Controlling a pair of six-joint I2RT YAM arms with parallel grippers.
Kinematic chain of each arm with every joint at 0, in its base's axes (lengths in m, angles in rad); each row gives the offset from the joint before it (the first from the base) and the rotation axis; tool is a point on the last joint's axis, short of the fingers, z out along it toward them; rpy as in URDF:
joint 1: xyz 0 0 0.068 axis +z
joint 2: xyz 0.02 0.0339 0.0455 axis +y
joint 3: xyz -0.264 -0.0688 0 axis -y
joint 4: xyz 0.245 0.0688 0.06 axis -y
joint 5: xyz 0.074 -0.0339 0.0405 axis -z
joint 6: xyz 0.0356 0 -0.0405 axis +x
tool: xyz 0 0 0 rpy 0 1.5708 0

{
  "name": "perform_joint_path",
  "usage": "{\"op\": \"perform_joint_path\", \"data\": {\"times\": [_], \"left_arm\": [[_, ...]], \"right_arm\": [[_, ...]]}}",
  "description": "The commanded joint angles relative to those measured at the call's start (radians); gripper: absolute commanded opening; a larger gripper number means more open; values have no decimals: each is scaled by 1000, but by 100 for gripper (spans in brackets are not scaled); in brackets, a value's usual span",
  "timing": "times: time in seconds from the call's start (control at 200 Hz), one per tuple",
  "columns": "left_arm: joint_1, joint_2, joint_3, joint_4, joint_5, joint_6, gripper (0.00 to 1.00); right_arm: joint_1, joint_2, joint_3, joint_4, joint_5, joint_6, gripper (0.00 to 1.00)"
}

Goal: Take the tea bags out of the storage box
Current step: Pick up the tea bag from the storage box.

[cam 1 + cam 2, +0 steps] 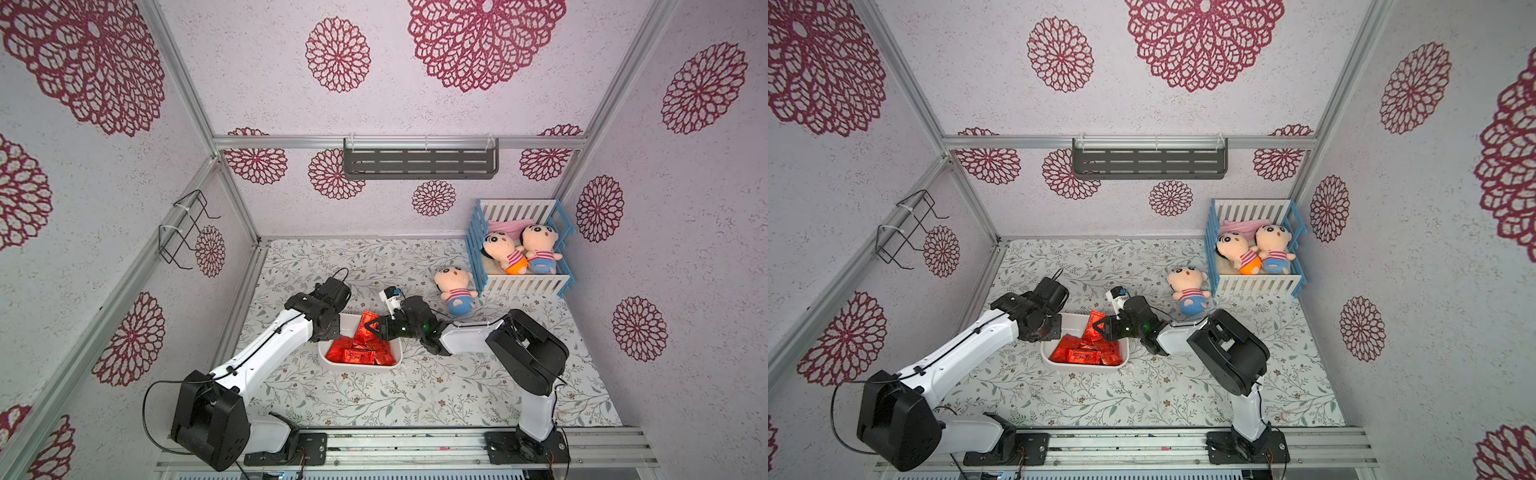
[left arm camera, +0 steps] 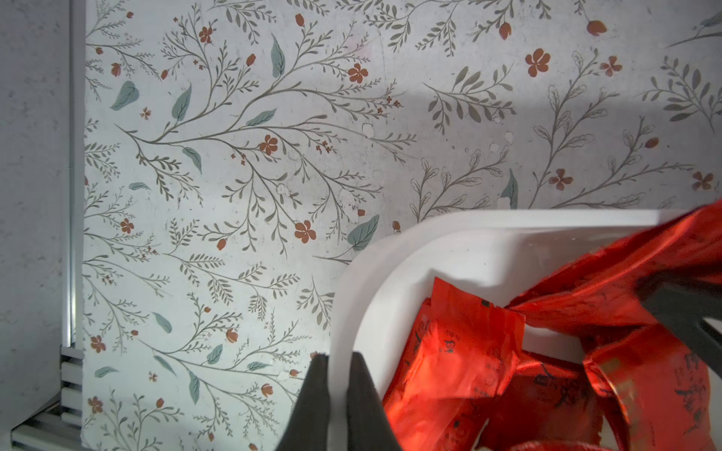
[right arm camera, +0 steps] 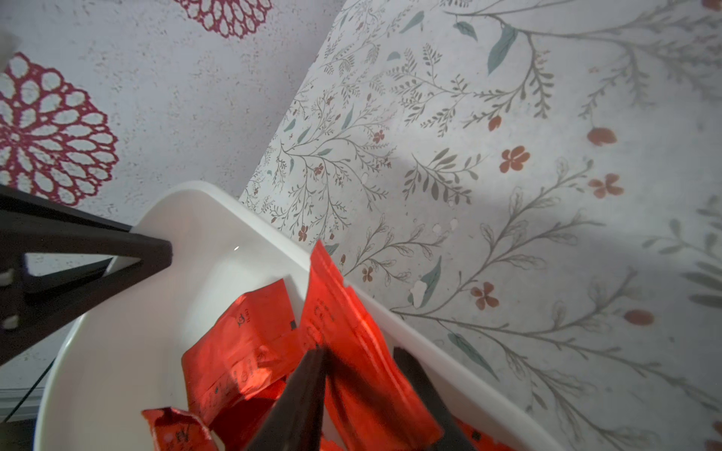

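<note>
Left fingers (image 2: 327, 377) clamp storage box (image 2: 488, 220) rim; right fingers (image 1: 375, 327) narrow around one tea bag (image 3: 344, 312), upright against box wall (rest lie flat inside). Risk: foil slips, bag drops back

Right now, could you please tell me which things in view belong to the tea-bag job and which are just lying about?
Job: tea bags, storage box, left gripper clamping its rim, right gripper around one bag.
Lying about: three plush dolls, toy crib, wall shelf, wire rack.
</note>
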Motion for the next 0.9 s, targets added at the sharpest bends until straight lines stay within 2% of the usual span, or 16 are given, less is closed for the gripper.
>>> {"op": "perform_joint_path", "data": {"times": [0.0, 0.175, 0.27, 0.455, 0.615, 0.705, 0.79, 0.896], "left_arm": [[5, 4, -3, 0, 4, 11, 0], [5, 4, -5, 0, 2, 8, 0], [5, 6, -3, -3, -3, 9, 0], [5, 3, -3, -6, -14, 10, 0], [5, 2, -2, -13, -29, 13, 0], [5, 6, 5, -23, -46, 22, 0], [5, 3, 11, -33, -64, 31, 0], [5, 6, 16, -58, -94, 52, 0]], "right_arm": [[2, -34, 20, 75, -14, 4, 25], [1, -104, 15, 66, 14, -30, 7], [-11, -145, 21, 26, 25, -53, 0], [-99, -269, 16, -77, -28, -85, 0], [-226, -391, 1, -369, -108, -201, 0], [-310, -449, -54, -530, -110, -269, 0], [-381, -494, -129, -608, -136, -308, 0], [-383, -490, -205, -609, -164, -290, 0]]}}
